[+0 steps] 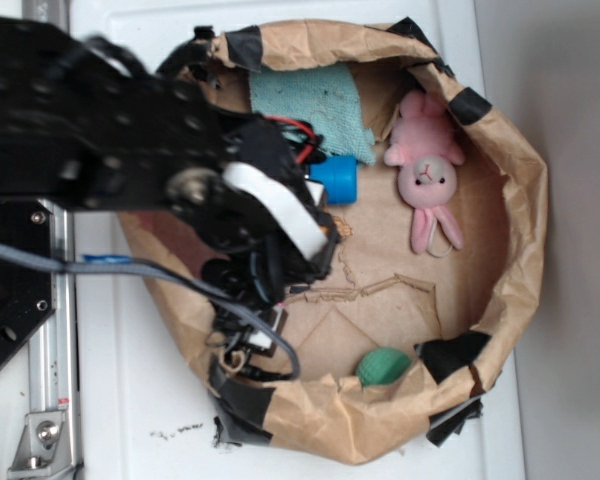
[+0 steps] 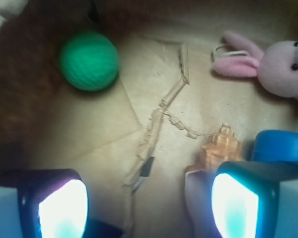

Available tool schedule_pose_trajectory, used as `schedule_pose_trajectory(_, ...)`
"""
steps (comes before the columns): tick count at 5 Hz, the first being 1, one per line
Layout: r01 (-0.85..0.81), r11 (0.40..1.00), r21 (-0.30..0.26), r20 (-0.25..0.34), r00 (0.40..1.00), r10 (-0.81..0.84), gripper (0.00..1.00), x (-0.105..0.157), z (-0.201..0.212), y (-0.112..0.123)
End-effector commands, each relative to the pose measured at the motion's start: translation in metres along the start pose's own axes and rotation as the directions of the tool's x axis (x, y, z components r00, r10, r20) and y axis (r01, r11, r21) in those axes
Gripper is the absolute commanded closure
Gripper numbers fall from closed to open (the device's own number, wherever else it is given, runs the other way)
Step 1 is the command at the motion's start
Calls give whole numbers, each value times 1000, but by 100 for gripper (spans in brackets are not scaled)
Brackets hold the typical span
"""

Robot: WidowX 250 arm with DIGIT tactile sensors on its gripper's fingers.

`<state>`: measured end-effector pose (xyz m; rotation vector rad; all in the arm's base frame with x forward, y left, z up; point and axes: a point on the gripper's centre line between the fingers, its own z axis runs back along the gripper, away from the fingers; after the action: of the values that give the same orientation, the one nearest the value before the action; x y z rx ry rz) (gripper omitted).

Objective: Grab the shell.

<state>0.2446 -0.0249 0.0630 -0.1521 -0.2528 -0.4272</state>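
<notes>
The shell (image 2: 219,148) lies on the brown paper floor of the bag; its ribbed tan-orange whorl pokes out just above my right finger (image 2: 236,208). Its pale tail (image 2: 197,198) runs down along that finger's inner side, between the jaws. My gripper (image 2: 149,208) is open wide, and the left finger (image 2: 62,210) is far from the shell. In the exterior view the arm covers the gripper (image 1: 315,250), and only an orange bit of the shell (image 1: 338,229) shows at its edge.
A blue bottle-shaped pin (image 2: 280,146) (image 1: 334,180) lies right beside the shell. There are also a green ribbed ball (image 2: 88,60) (image 1: 382,366), a pink plush bunny (image 2: 275,67) (image 1: 428,175) and a teal cloth (image 1: 310,105). The crumpled paper bag wall (image 1: 520,200) rings everything.
</notes>
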Motion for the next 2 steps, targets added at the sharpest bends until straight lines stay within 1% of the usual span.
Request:
schedule_pose_trajectory(1, 7, 999, 46, -71, 997, -4, 0, 12, -21, 29)
schedule_pose_trajectory(2, 11, 998, 60, -117, 993, -4, 0, -3, -25, 39)
